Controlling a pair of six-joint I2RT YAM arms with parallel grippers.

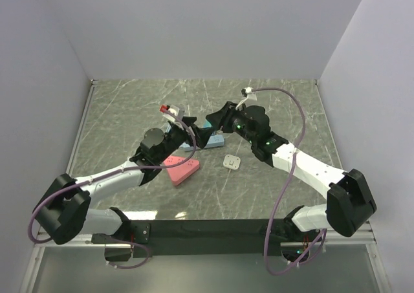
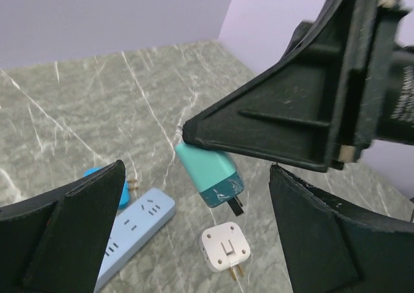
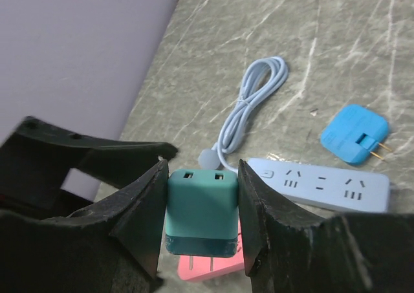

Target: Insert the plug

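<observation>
I held the teal plug (image 3: 200, 209) clamped in my right gripper (image 3: 202, 173), not yet in the power strip (image 3: 323, 184). My left gripper (image 2: 197, 170) stood wide apart and empty.

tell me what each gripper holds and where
Right gripper pinches the teal square plastic charger plug by its two opposite sides; left gripper is open, empty.

A loose plug (image 2: 223, 244) lies right of the power strip (image 2: 139, 225).

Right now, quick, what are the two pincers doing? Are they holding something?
Left pincer: open, holding nothing.
Right pincer: closed on the teal plug.
</observation>
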